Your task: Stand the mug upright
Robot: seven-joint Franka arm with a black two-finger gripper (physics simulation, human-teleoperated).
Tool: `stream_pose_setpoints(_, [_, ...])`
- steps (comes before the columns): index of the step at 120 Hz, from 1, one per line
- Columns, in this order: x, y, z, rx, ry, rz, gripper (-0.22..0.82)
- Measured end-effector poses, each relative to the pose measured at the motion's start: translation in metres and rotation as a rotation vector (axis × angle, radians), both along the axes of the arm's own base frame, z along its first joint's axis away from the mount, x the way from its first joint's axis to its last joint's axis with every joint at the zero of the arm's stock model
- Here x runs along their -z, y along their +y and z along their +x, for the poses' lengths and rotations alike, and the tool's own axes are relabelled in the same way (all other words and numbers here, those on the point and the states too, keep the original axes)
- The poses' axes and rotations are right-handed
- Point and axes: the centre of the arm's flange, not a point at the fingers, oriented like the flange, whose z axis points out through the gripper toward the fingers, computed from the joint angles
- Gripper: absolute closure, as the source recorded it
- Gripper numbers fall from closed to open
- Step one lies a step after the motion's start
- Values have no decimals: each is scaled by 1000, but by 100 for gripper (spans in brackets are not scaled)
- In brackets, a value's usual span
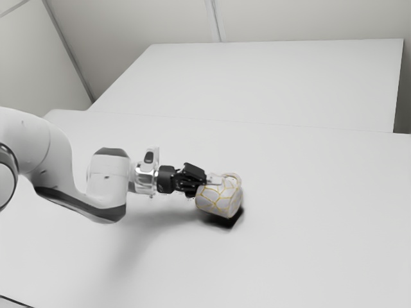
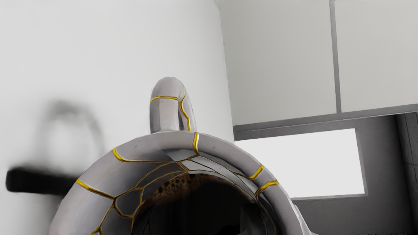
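With the mug sideways, its mouth toward the tool, which appears to pinch its wall, one finger inside, the step in hand looks best done by firmly, slowly turning the mouth up, letting the base meet the counter flat before any release.

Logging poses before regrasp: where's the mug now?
The mug is near the exterior view's centre, tipped sideways, mouth toward the gripper, which meets it from the exterior view's left.

One finger of the tool is inside the mug.
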Motion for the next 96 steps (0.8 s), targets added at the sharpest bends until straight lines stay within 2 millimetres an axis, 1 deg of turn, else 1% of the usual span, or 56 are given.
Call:
stream_pose_setpoints(4, [-15, 0, 11, 2, -38, 0, 72])
stream_pose_setpoints(8, [-35, -1, 25, 15, -87, 11, 73])
stream_pose_setpoints(14, [-65, 0, 41, 80, -161, 79, 75])
stream_pose_setpoints(17, [-76, 2, 47, 123, -191, 135, 75])
stream_pose_setpoints(27, [-101, 5, 60, 291, -250, 368, 76])
stream_pose_setpoints(33, [-110, 6, 64, 398, -269, 532, 77])
stream_pose_setpoints(41, [-112, 2, 66, 512, -275, 730, 77])
stream_pose_setpoints(47, [-111, 0, 69, 562, -274, 860, 78])
stream_pose_setpoints(55, [-112, -2, 73, 581, -280, 1008, 78])
stream_pose_setpoints(63, [-112, -2, 78, 564, -276, 1119, 79])
stream_pose_setpoints(72, [-109, -1, 81, 520, -260, 1198, 79])
stream_pose_setpoints(88, [-87, -3, 79, 446, -189, 1253, 79])
stream_pose_setpoints(96, [-71, -5, 76, 419, -146, 1261, 79])
